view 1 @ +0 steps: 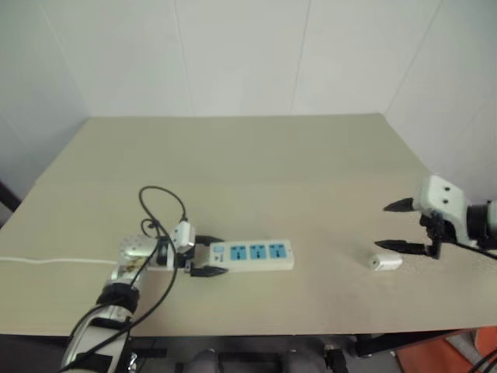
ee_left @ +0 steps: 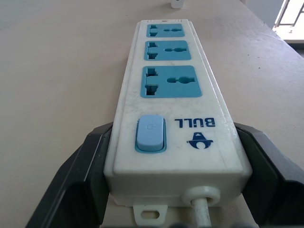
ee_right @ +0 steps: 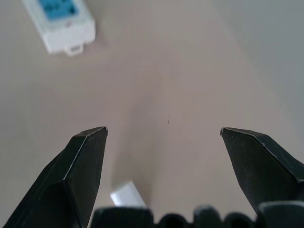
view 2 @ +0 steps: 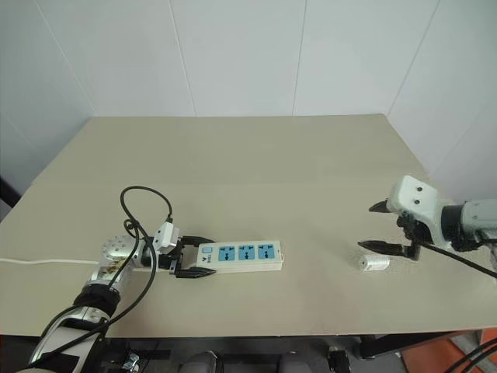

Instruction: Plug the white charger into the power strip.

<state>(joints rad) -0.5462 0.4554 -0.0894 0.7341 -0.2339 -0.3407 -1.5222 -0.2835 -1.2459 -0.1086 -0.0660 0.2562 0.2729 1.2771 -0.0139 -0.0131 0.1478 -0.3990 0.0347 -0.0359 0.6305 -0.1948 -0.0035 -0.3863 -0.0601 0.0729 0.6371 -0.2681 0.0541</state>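
Left eye view: the power strip (view 1: 252,255) lies flat on the tan surface (view 1: 256,171), lower centre of the frame, its three blue sockets facing up. The left tool (view 1: 206,256) has its black fingers on either side of the strip's switch end, pinning it rather than lifting it. At the right edge the right tool (view 1: 397,226) hangs above the surface with its fingers spread wide and nothing between them. The white charger (view 1: 386,262) lies on the surface just below and beside that tool's lower finger, well apart from the strip.

Right eye view: the same layout, with the charger at lower right, untouched, and a white cord (view 2: 39,261) trailing off the left edge.

Left wrist view: the strip's switch end sits between the two dark fingers (ee_left: 78,178), which bracket its side walls closely; whether they press hard I cannot tell. The charger shows as a small white piece at the top edge.

Right wrist view: both fingers stand far apart and empty, with a corner of the charger at the bottom centre and the strip's far end at upper left.

The step in hand looks like the reach for the charger. Next, the right tool would need to come down around it, close, lift, and turn its pins toward a socket while the left steadies the strip.
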